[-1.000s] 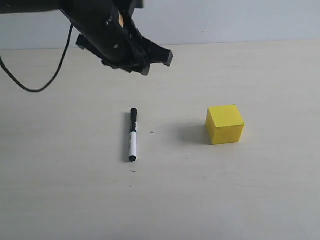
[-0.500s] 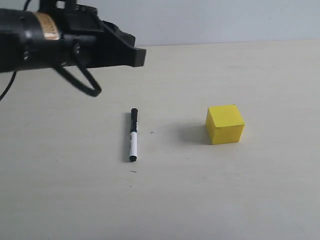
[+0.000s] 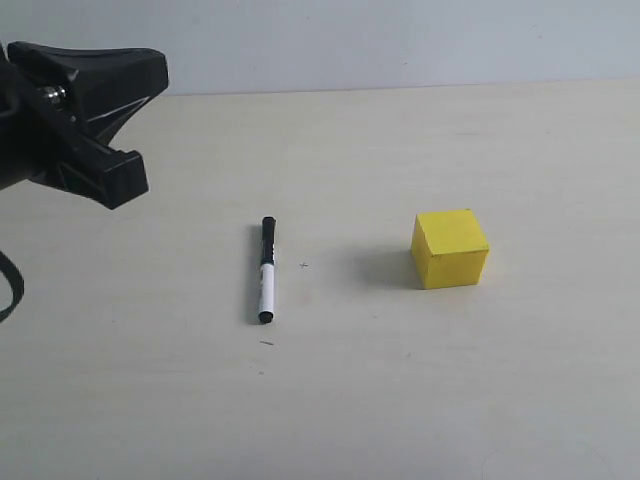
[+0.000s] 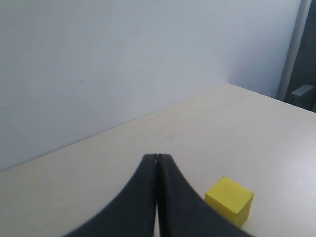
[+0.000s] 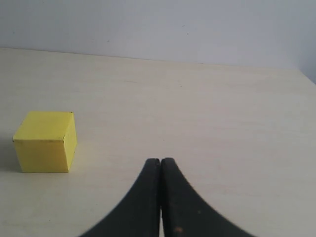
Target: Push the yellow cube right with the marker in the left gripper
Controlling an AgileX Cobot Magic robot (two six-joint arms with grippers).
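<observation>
The marker [image 3: 266, 270] lies flat on the table, black cap pointing away, white barrel nearer; no gripper holds it. The yellow cube [image 3: 450, 248] stands to its right, about a marker's length away. My left gripper [image 4: 158, 157] is shut with nothing between its fingers. Its black body [image 3: 80, 110] hangs above the table's far left, well left of and beyond the marker. The left wrist view shows the yellow cube [image 4: 230, 200] beside the fingers. My right gripper [image 5: 160, 160] is shut and empty, and the cube [image 5: 45, 140] sits off to one side of it. It does not appear in the exterior view.
The pale table [image 3: 330, 400] meets a light wall [image 3: 400, 40] at the back. A black cable [image 3: 10, 290] loops at the left edge.
The left arm has swung left, from above and behind the marker to the left edge of the view. Marker and cube have not moved.
</observation>
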